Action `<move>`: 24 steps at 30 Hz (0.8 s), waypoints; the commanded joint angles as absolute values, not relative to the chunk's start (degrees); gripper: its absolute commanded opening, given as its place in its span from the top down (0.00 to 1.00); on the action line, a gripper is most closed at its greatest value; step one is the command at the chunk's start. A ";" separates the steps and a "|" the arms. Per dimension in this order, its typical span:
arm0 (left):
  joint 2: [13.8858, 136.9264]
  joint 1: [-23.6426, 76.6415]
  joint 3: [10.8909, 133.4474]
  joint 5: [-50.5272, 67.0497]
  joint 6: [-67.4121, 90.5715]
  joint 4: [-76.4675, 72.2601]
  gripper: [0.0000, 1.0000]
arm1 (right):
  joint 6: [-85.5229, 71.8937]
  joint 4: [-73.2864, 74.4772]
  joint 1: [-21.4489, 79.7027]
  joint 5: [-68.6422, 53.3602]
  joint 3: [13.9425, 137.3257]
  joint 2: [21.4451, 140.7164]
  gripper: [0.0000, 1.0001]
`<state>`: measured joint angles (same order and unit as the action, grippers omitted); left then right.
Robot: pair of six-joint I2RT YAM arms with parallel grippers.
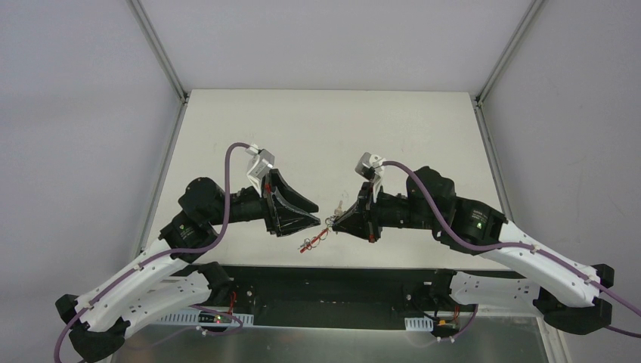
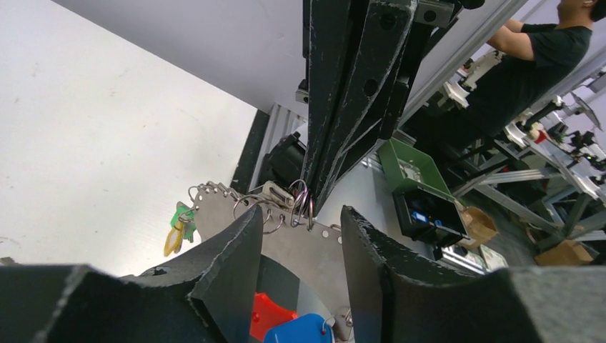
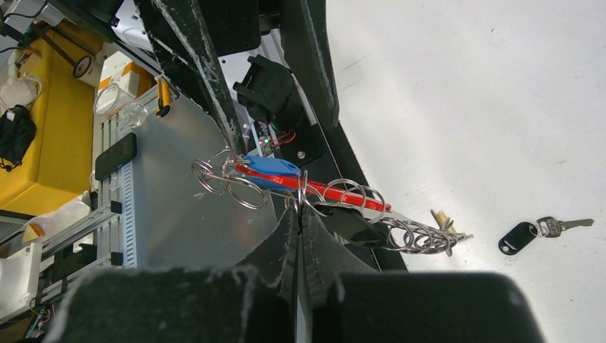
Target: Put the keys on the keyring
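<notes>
The keyring [image 1: 311, 240] hangs above the table's near edge between the two grippers, a silvery plate with several wire rings and a red piece. My right gripper [image 1: 332, 222] [image 3: 300, 211] is shut on one wire ring [image 3: 304, 187] of it. Red [image 3: 343, 193] and blue [image 3: 268, 167] tags hang from it. My left gripper [image 1: 317, 215] [image 2: 300, 232] stands open, its fingers just short of the plate [image 2: 314, 250]. Green and yellow keys [image 2: 179, 227] dangle from the plate's left end. A black-headed key [image 3: 525, 236] lies loose on the table.
The white table [image 1: 325, 136] ends at a black front rail [image 1: 340, 280] right under the keyring. In the left wrist view a green bin [image 2: 414, 168] and a person in black [image 2: 543, 43] are beyond the table. A yellow case [image 3: 43, 143] stands off the table.
</notes>
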<state>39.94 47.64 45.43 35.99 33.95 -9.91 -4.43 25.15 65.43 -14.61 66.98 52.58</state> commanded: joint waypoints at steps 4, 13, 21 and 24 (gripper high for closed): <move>41.59 47.90 46.34 41.49 37.76 -16.16 0.65 | -3.10 21.54 65.32 -12.69 70.22 52.30 1.00; 40.92 47.90 48.25 43.03 37.61 -14.61 0.72 | -2.37 22.49 65.38 -9.76 69.67 51.86 1.00; 42.81 48.04 48.79 43.93 37.44 -14.67 0.74 | -2.85 21.01 65.37 -11.26 69.44 51.68 1.00; 43.24 48.32 49.03 44.29 37.50 -14.94 0.75 | -2.89 21.01 65.35 -10.73 69.72 52.14 1.00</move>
<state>42.85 47.68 46.48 42.04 36.97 -11.75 -3.36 25.15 65.41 -11.05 67.20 52.73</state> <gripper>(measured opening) 0.254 0.009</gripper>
